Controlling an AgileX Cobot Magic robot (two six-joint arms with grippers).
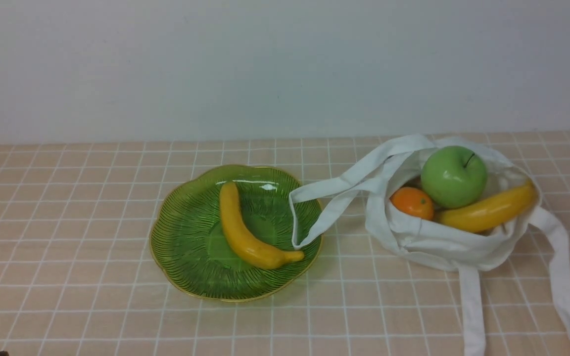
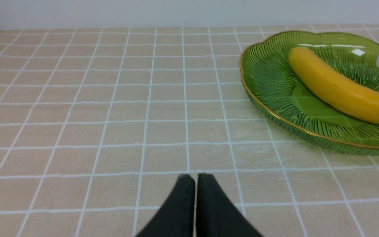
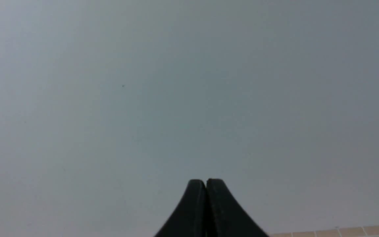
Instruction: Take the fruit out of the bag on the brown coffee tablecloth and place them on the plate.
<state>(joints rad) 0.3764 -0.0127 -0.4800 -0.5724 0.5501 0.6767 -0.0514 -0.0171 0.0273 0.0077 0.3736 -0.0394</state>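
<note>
One banana [image 1: 245, 232] lies across the plate [image 1: 181, 247]. The second banana [image 1: 488, 210], the green apple [image 1: 453, 175] and the orange [image 1: 412, 202] sit in the open bag [image 1: 438, 247] just to its right, with a strap [image 1: 334, 185] draped over the plate's rim. All of it rests on the checked tablecloth [image 1: 67, 222]. The left gripper [image 2: 195, 177] and the right gripper [image 3: 206, 182] each have their jaws pressed together, holding nothing.

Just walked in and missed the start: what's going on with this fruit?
A two-armed robot is moving fruit from the white bag onto the green plate. One banana lies on the plate; the apple, orange and second banana are in the bag. The left gripper and right gripper both have fingers shut, holding nothing.
</note>
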